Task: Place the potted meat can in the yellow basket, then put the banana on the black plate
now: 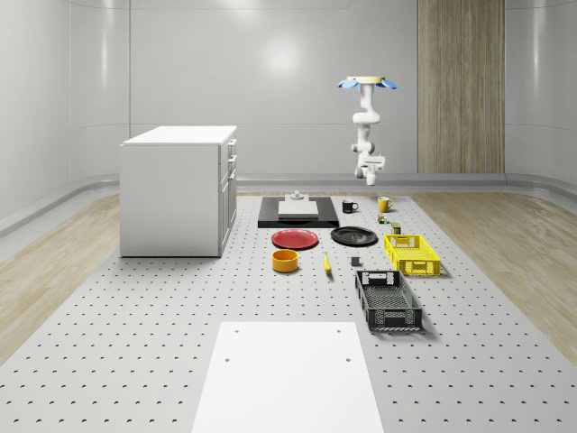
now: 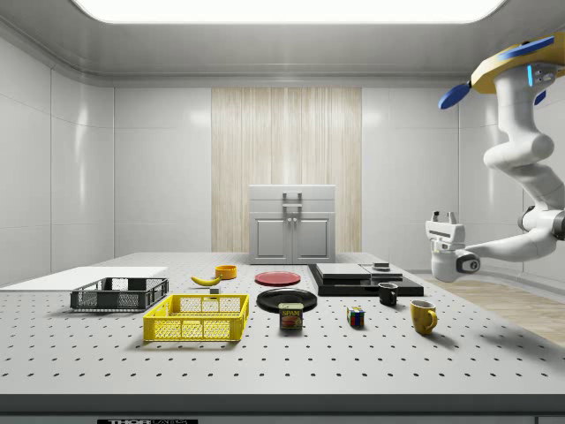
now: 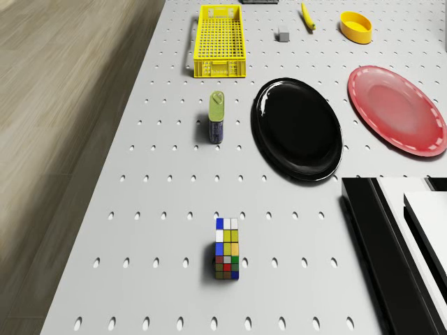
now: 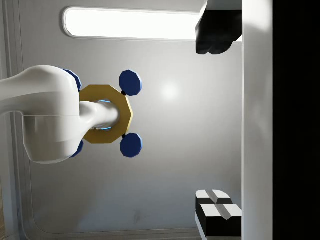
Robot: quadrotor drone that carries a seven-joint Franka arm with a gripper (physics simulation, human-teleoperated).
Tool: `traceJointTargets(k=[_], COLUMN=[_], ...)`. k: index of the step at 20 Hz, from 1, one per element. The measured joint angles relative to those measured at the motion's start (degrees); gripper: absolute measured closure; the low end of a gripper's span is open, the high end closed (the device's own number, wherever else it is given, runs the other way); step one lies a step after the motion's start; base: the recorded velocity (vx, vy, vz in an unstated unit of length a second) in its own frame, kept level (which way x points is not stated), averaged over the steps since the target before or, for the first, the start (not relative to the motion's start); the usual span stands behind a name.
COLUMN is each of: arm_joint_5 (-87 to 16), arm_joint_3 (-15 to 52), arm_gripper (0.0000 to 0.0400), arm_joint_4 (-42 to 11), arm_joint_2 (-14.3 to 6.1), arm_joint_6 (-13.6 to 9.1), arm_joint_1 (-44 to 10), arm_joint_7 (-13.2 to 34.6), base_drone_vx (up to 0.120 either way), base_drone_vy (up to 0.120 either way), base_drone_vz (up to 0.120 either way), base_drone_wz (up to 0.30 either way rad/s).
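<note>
Hovering high over the bench's (image 1: 135,343) far end, the drone (image 1: 367,83) sits above the yellow mug (image 1: 383,204) and well clear of everything it must handle. The arm (image 2: 521,168) hangs down from it in a bend and then folds sideways, so the gripper (image 2: 442,217) points upward rather than at the bench; in the wrist view it looks up at the drone's underside and the ceiling light. The gripper's fingers (image 4: 216,30) stand wide apart, grasping nothing.

The can (image 3: 217,117) stands upright on the bench between the yellow basket (image 3: 221,40) and the cube (image 3: 227,248), just beside the black plate (image 3: 298,128). The banana (image 1: 326,262) lies further along, near the orange bowl (image 1: 286,261) and the red plate (image 1: 296,239). Neither step looks begun.

The main risk, as I judge it, is the reach down: the wrist has to turn right over before the gripper faces the can, and a swing that large under a hovering drone could shift the body and spoil the aim. The can is narrow and tall, so an off-centre closing might tip it onto the black plate or push it toward the basket wall. Coming down too close to the cube or the mug could also knock them.
</note>
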Motion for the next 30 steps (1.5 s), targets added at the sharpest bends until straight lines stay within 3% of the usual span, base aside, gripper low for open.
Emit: traceJointTargets(k=[7, 13, 17, 21, 25, 30], arm_joint_5=[-5.9, -20.4, -39.1, -64.5, -87.9, -104.1], arm_joint_3=[4.2, 14.3, 26.7, 41.2, 53.1, 62.0], arm_gripper=[0.0, 0.0, 0.0, 0.0, 0.0, 0.0], arm_joint_4=[-0.7, -3.8, -11.3, -25.3, -38.3, -45.6], arm_joint_2=[-0.3, -1.2, -2.9, -6.0, -9.2, -12.9], arm_joint_6=[0.4, 1.1, 2.0, 2.3, -1.1, -7.7], arm_joint_1=[-1.3, -4.5, -9.0, -16.5, -27.9, -42.3], arm_joint_7=[0.8, 2.9, 6.4, 13.6, 23.7, 34.1], base_drone_vx=[0.12, 0.12, 0.12, 0.12, 0.12, 0.12], base_drone_vy=[0.12, 0.067, 0.0, 0.0, 0.0, 0.0], base_drone_vz=[0.0, 0.0, 0.0, 0.0, -0.06, -0.12], base_drone_wz=[0.0, 0.0, 0.0, 0.0, 0.0, 0.0])
